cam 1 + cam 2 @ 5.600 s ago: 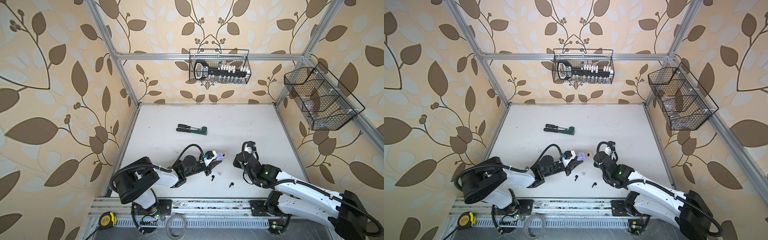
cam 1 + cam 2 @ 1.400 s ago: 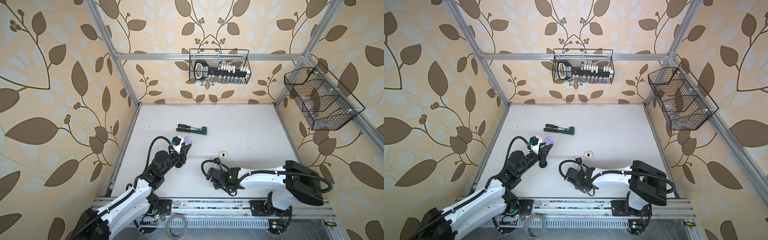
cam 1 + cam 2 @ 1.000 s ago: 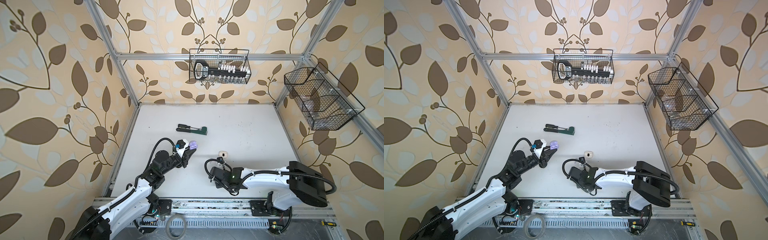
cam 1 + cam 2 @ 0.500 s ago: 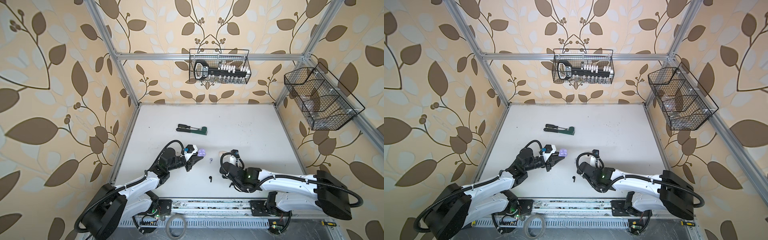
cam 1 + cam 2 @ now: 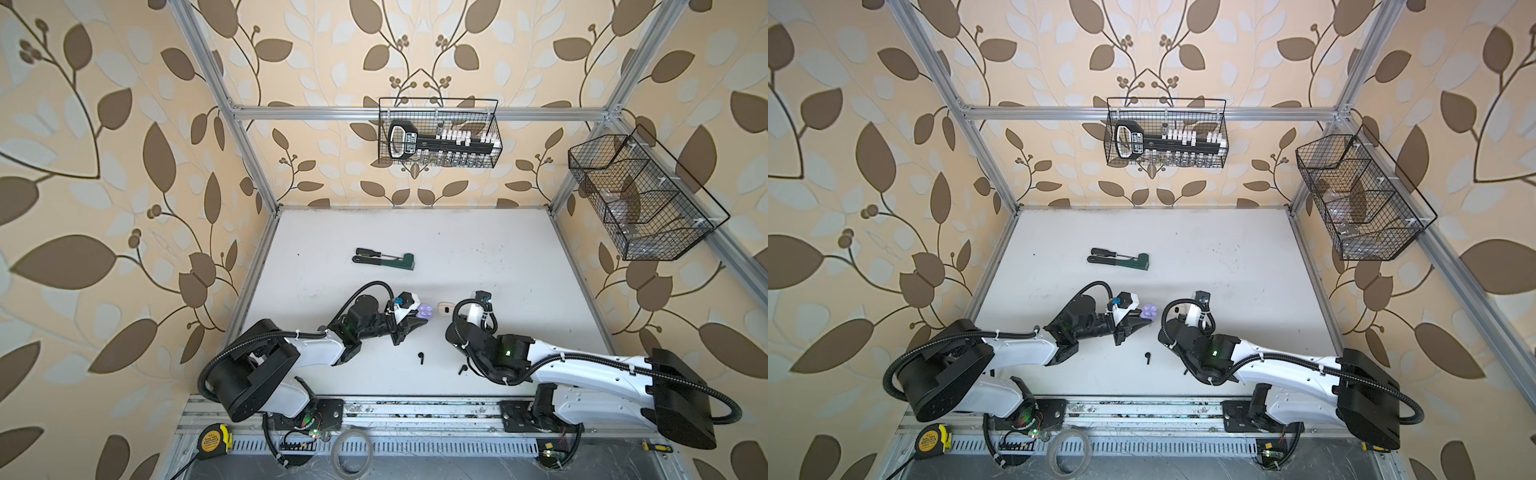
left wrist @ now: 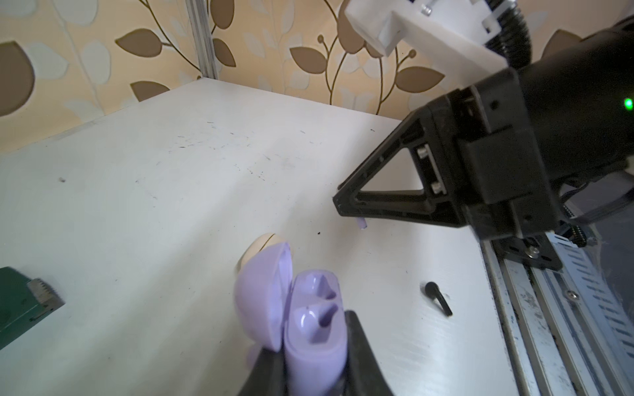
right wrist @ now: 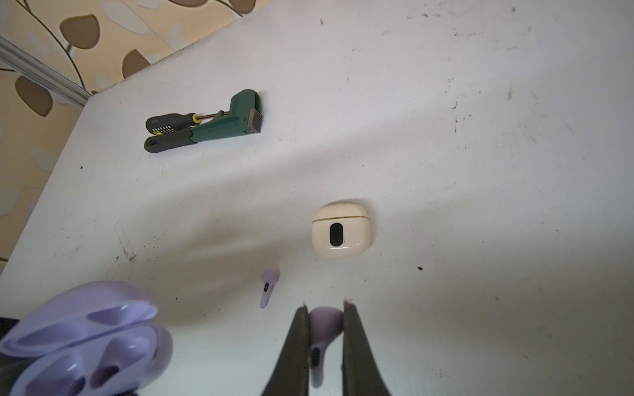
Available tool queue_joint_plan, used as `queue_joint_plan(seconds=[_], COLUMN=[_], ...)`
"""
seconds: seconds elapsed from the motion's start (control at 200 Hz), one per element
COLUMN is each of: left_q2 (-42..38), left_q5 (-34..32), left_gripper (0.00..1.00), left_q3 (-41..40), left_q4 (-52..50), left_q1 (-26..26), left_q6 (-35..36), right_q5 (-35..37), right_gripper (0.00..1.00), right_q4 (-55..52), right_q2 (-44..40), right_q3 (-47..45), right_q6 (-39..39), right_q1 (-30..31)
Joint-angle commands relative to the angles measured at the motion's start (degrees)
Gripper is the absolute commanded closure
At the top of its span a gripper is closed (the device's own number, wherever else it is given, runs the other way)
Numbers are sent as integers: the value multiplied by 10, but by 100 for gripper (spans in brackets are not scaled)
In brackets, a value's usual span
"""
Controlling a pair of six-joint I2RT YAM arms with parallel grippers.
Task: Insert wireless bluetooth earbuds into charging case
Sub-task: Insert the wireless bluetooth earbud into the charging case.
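The left gripper (image 5: 418, 320) holds the lilac case (image 5: 424, 311), a cream case (image 5: 444, 308) lies just beside it, and a black earbud (image 5: 421, 357) lies well apart from it.

white table (image 5: 457, 249) bears cream case (image 7: 341, 229), lilac bud (image 7: 268, 286), two black buds (image 5: 421, 357), green tool (image 7: 219, 121).

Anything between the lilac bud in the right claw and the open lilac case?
Nothing visible. Only open air separates the lilac bud in the right claw from the open lilac case in the left claw; both sockets look empty. The second lilac bud lies on the table, clear of that gap.
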Motion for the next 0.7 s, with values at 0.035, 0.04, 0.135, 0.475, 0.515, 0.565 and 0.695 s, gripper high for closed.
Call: queue_joint_plan(seconds=[0.035, 0.04, 0.135, 0.475, 0.515, 0.565, 0.695], left_q2=[0, 8, 25, 29, 29, 32, 38], left_q5=[3, 4, 15, 23, 22, 22, 23], left_gripper=[100, 100, 100, 100, 100, 100, 100], left_q3=[22, 22, 22, 19, 19, 21, 21], left_q4=[73, 75, 91, 109, 109, 110, 122], left_q1=[-11, -11, -14, -14, -14, -14, -14], left_q6=[-15, -16, -19, -22, -23, -23, -29], right_q5=[28, 28, 28, 45, 45, 47, 53], right_gripper=[92, 92, 93, 93, 93, 93, 93], right_q4=[17, 18, 28, 45, 47, 53, 66], right_q2=[-18, -18, -26, -48, -48, -46, -35], right_q3=[7, 8, 9, 52, 58, 64, 77], right_q6=[0, 0, -7, -49, -52, -59, -72], right_q1=[-1, -1, 0, 12, 16, 22, 32])
